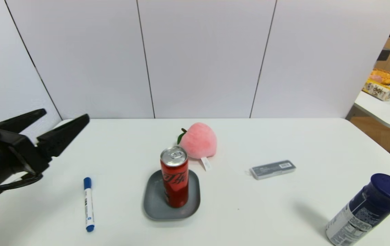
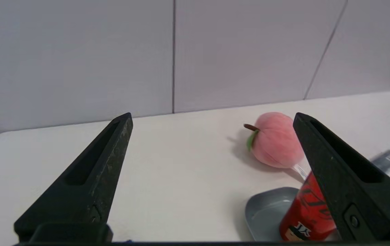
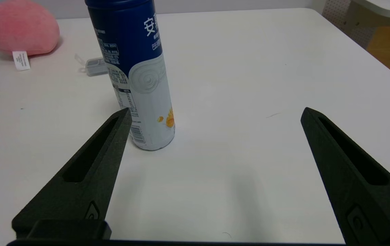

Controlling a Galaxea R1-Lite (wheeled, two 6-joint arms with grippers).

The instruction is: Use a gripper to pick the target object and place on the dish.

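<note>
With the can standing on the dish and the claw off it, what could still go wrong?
The tall, slim can might tip if the open left gripper swings back into it. The right gripper, open beside the canister, could knock that over if it moves.

The soda can is glossy painted metal with a bare silvery top; the square dish, matt and smooth. Toward one o'clock from the can, the peach plush is soft, fuzzy cloth. The desk looks smooth.
</note>
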